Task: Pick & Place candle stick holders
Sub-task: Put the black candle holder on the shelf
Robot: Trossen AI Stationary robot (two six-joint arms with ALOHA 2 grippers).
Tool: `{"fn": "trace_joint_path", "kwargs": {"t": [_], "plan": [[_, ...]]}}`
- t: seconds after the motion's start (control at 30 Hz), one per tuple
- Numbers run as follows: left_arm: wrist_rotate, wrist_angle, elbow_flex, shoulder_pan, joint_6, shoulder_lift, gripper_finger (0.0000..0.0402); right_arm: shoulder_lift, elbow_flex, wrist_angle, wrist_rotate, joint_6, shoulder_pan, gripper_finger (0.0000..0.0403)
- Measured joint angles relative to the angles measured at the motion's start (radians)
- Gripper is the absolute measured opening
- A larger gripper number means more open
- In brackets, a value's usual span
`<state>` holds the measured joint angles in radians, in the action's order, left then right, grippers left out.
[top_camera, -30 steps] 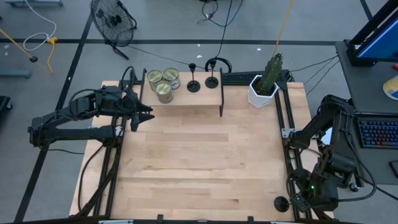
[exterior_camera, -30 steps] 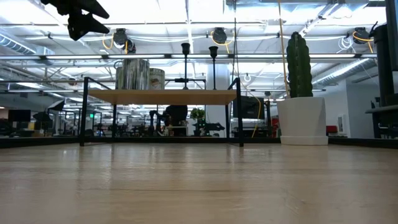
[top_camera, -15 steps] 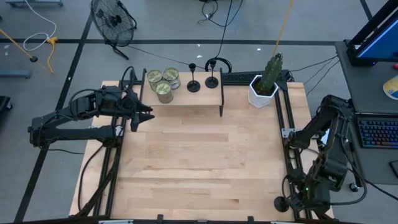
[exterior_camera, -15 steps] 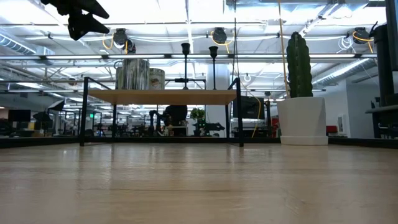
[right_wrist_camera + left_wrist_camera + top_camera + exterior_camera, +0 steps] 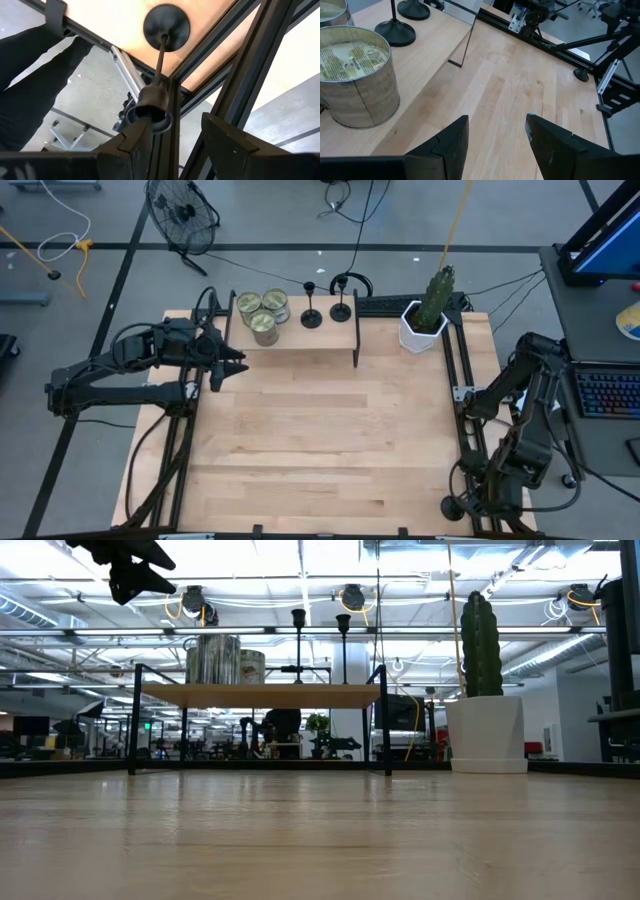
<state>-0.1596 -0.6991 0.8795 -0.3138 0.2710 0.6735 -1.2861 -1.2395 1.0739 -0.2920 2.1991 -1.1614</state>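
Two candle stick holders stand upright on the small raised shelf (image 5: 300, 332) at the far side of the table (image 5: 320, 440): one (image 5: 311, 317) toward the shelf's middle, the other (image 5: 341, 310) just beside it toward the shelf's right end, apart from each other. A third candle stick holder (image 5: 452, 506) sits at the table's near right corner, base on the wood right by the frame rail; in the right wrist view its round base (image 5: 166, 26), thin stem and cup top sit close in front of the fingers. The right gripper (image 5: 478, 502) hangs just beside this holder at that corner, fingers spread, cup near the gap but not pinched as far as can be seen. Three tin cans (image 5: 261, 313) cluster on the shelf's left end, touching or nearly so. A potted cactus (image 5: 428, 310) stands right of the shelf at the far edge. The left gripper (image 5: 232, 363) hovers above the table's left edge near the shelf's left end, fingers spread, holding nothing; its wrist view shows two cans (image 5: 355, 75) and the two holders' bases (image 5: 395, 31) on the shelf.
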Motion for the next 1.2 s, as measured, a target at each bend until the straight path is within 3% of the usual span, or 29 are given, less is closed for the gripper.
{"fn": "trace_joint_path", "kwargs": {"t": [0.53,1.2], "plan": [[-0.008,0.000,0.000,0.000,0.001,0.000,0.0205,0.000,0.017,0.008,0.003,-0.038,0.000,0.0155],[-0.008,0.000,0.000,0.000,0.002,0.000,0.0205,0.001,0.101,-0.107,-0.002,-0.038,0.000,0.0155]]}}
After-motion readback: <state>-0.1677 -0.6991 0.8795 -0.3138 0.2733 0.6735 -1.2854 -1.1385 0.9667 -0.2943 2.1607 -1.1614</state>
